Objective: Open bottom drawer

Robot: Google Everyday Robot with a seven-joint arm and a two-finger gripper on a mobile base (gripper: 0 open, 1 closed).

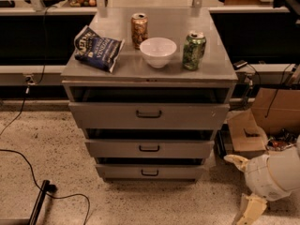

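Observation:
The grey metal cabinet (75, 69) stands in the middle of the camera view with three drawer fronts. The bottom drawer (117, 171) is the lowest and slimmest front, with a small dark bar handle (150, 172). It sits just above the speckled floor. My gripper (247, 191) is at the lower right, on the end of the white arm (276, 175). It is to the right of the cabinet, about level with the bottom drawer and apart from it. It touches nothing.
On the cabinet top lie a blue chip bag (97, 48), an orange can (139, 30), a white bowl (158, 51) and a green can (193, 50). Cardboard boxes (274, 109) stand at the right. A black cable (28, 172) runs over the floor at the left.

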